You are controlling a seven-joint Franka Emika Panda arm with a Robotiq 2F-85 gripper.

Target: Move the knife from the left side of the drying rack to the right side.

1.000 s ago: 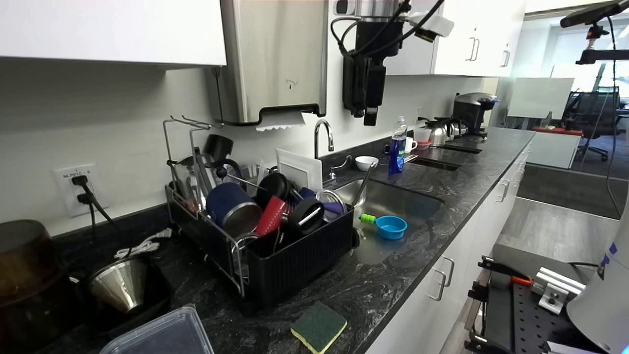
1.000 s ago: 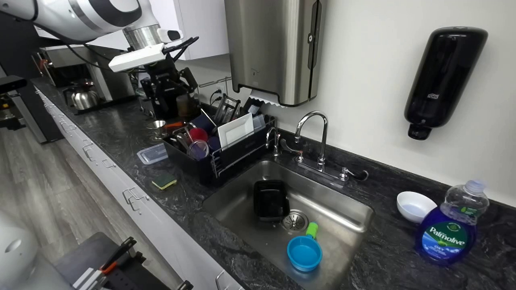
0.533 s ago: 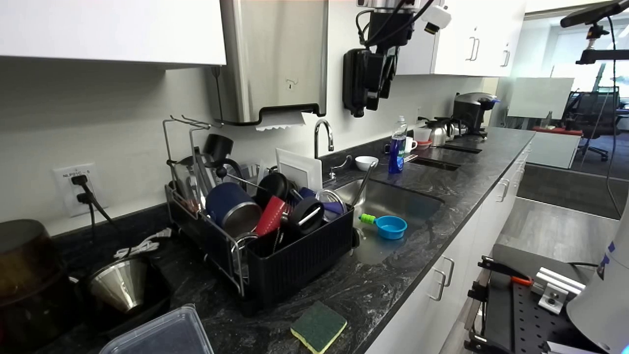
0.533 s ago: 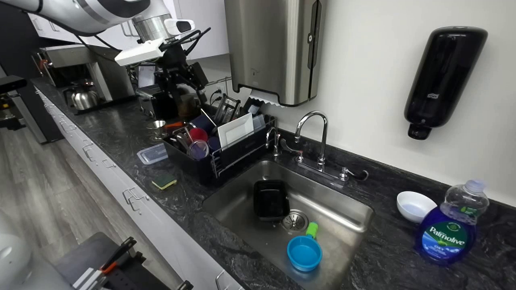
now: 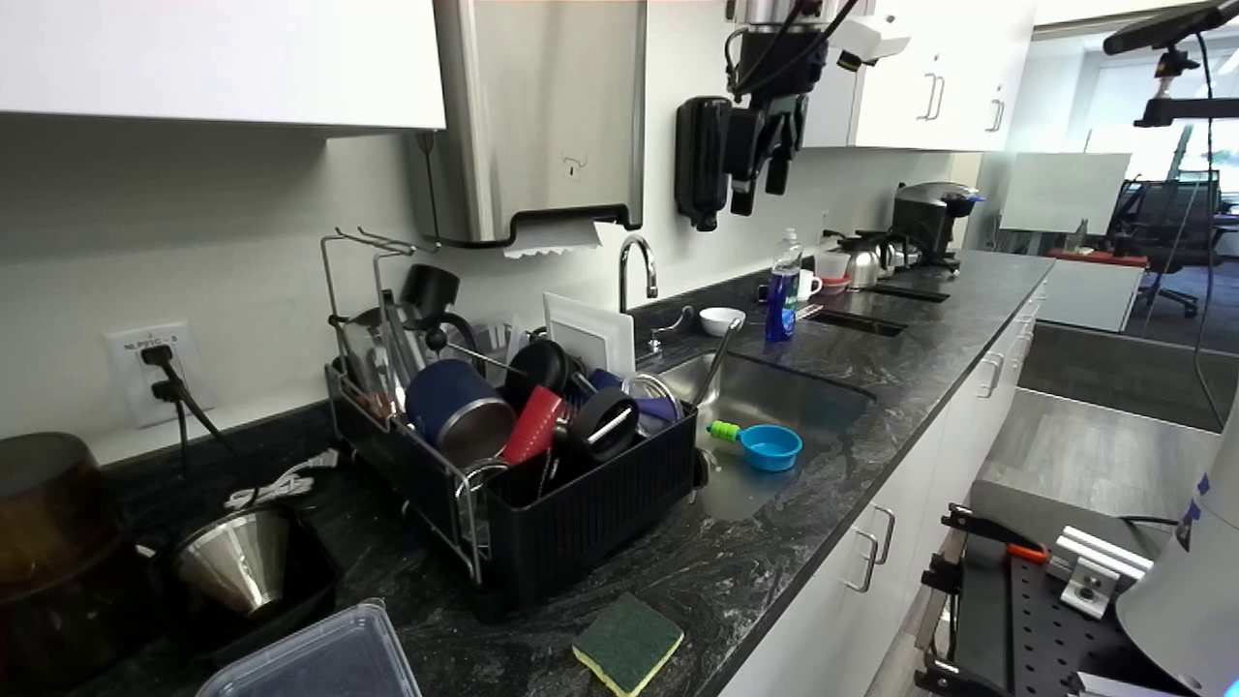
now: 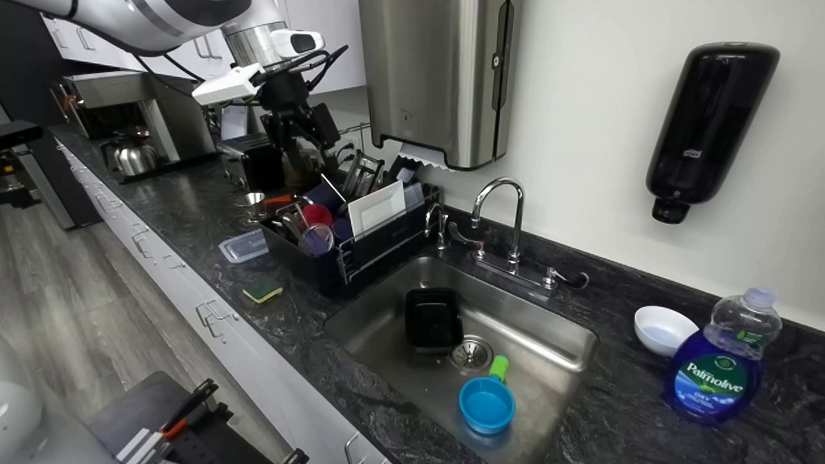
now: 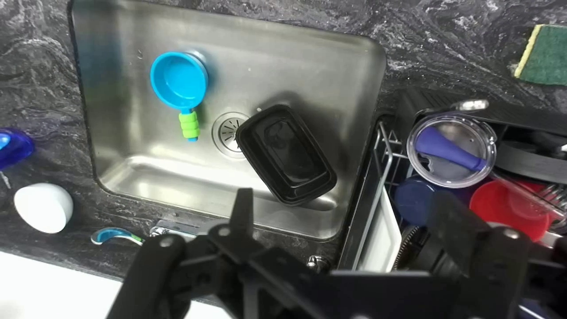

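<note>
Black two-fingered claw (image 5: 760, 196): fingers standing apart. Large black rectangular drying rack (image 5: 600, 518) with metal wire uprights stands on the dark veined worktop (image 5: 484, 658), lower than the claw, untouched.

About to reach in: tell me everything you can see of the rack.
The rack is black and plastic-looking, ribbed on one wall, with thin metal wire frames. It stands upright on the counter beside the sink, packed full, with a red cup and a white plate among its load. The open jaws are clear of it.
</note>
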